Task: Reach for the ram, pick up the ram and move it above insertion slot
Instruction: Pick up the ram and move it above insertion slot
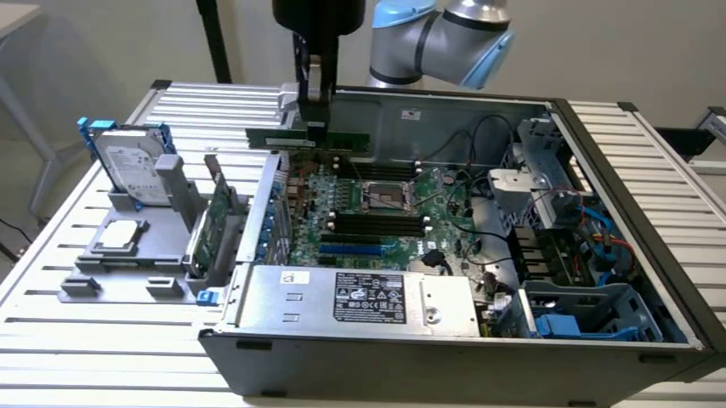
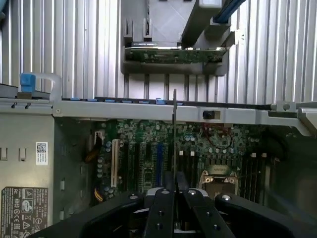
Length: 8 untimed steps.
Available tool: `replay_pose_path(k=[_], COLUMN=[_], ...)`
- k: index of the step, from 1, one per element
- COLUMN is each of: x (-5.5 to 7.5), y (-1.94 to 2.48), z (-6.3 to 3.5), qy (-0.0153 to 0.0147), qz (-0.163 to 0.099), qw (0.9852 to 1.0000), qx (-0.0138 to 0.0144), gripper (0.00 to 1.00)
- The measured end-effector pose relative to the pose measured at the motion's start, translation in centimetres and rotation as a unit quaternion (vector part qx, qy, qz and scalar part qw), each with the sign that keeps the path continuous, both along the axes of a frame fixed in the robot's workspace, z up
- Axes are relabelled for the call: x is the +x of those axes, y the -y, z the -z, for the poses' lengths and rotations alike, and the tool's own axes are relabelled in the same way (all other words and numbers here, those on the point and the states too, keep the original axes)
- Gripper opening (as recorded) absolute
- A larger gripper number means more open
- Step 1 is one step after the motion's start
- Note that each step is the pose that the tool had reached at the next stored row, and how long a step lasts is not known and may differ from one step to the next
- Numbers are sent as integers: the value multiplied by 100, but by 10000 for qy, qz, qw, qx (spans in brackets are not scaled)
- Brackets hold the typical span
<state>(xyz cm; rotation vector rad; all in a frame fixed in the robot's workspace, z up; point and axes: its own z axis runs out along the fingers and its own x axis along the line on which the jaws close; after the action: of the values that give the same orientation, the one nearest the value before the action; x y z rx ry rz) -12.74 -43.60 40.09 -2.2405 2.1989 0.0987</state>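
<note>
Hard drive point(image 1: 127, 161): silver one, standing upright in the grey holder point(image 1: 125, 246), well off toward the exterior view's left of the claw, outside the case.

Expansion card point(image 1: 213, 223): the bigger green board, upright in the same holder, down and to the exterior view's left of the claw, just outside the case wall.

Claw point(image 1: 315, 127): black, pointing straight down over the back part of the open PC case point(image 1: 454, 340), fingers point(image 2: 163, 210) clamped together on the ram.

Ram point(image 1: 309, 138): pinched in the claw, held level up in the air, long edge running sideways, sticking out on both sides of the fingers. From the wrist view it's edge-on point(image 2: 174, 134), a thin line running out from between the fingers.

Memory slots point(image 1: 380, 223): the dark row on the motherboard point(image 1: 363, 204), below the claw and a bit toward the exterior view's right; ram is well clear of them.

CPU socket point(image 1: 386, 195): just below the claw, slightly to the exterior view's right.

Power supply point(image 1: 363, 299): labelled silver box at the case's near edge, well below the claw.

Tabletop point(image 1: 669, 153): slatted metal, under everything.
</note>
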Motion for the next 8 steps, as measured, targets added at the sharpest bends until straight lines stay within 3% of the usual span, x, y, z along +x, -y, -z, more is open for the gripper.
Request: replay_pose_path(k=[8], x=[240], y=[-138], z=[0], qy=[0], qz=[0], qw=[10000], qx=[0], gripper=[13])
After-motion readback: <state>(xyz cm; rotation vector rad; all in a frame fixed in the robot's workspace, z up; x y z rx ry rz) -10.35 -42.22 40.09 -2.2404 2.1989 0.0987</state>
